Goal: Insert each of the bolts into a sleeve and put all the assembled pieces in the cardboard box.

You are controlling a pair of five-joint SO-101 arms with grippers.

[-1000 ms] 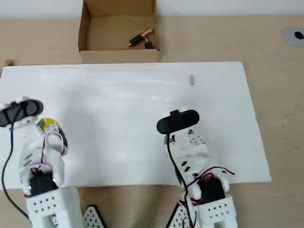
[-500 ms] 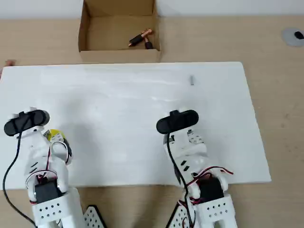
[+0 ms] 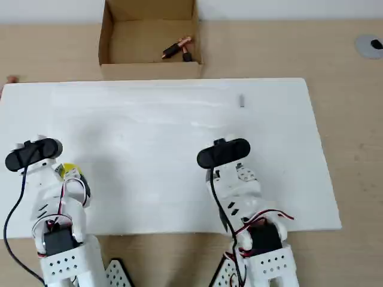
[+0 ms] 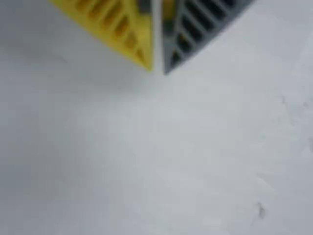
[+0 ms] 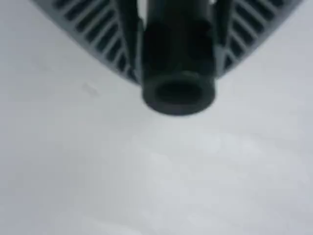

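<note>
White board [image 3: 149, 125] over a tan wooden table [image 3: 359, 119] carries what looks like one small grey metal bolt [image 3: 242, 101], far right of centre. Right gripper [image 5: 178, 81] is clamped across a short black hollow plastic sleeve [image 5: 178, 98], bore facing out; left gripper [image 4: 157, 63] is closed on nothing. Copper-and-black assembled pieces [image 3: 178, 49] lie in the brown cardboard box [image 3: 106, 42] beyond. That bolt looks light, stiff and slippery: pinch across its shank.

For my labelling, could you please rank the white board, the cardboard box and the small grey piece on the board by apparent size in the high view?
1. white board, by far the largest.
2. cardboard box, clearly smaller.
3. small grey piece, a mere sliver.
Camera nearness does not affect this order.
</note>
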